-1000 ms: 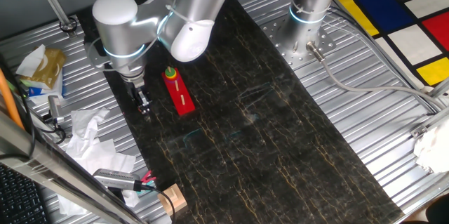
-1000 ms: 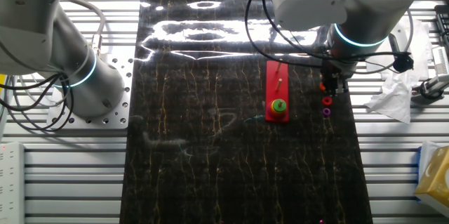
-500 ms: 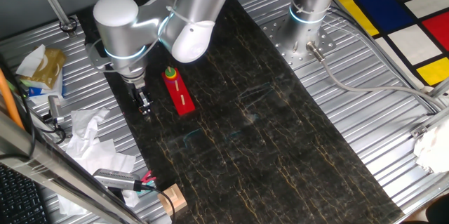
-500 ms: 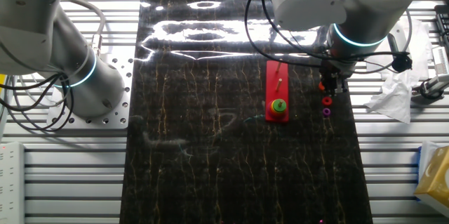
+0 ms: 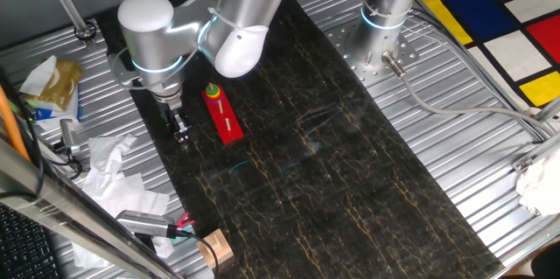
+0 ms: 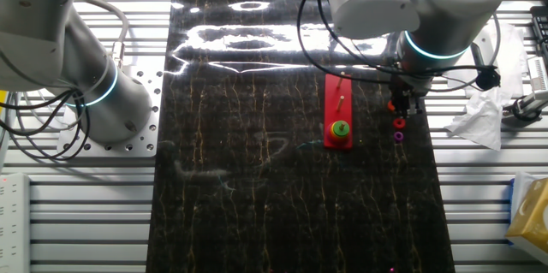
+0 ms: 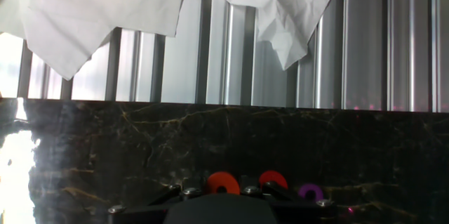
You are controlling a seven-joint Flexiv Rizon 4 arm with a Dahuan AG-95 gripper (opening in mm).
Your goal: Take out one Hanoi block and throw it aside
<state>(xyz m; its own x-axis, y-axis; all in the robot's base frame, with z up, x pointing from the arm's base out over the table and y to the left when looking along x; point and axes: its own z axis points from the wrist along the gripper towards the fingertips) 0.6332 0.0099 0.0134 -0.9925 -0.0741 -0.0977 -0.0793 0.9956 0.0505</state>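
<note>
The Hanoi block, a tiny orange-red ring, lies on the dark mat just in front of my gripper, centred between its spread jaws. In the other fixed view it is an orange speck beside the gripper. A second orange-red ring and a tiny purple ring lie in a row beside it. The long red peg board lies close by, with a green and yellow stack at one end. The gripper stands low over the mat near its edge.
Crumpled white tissues lie on the ribbed metal table just beyond the mat's edge. More tissues, a wooden block and tools sit at the side. A second arm's base stands across the mat.
</note>
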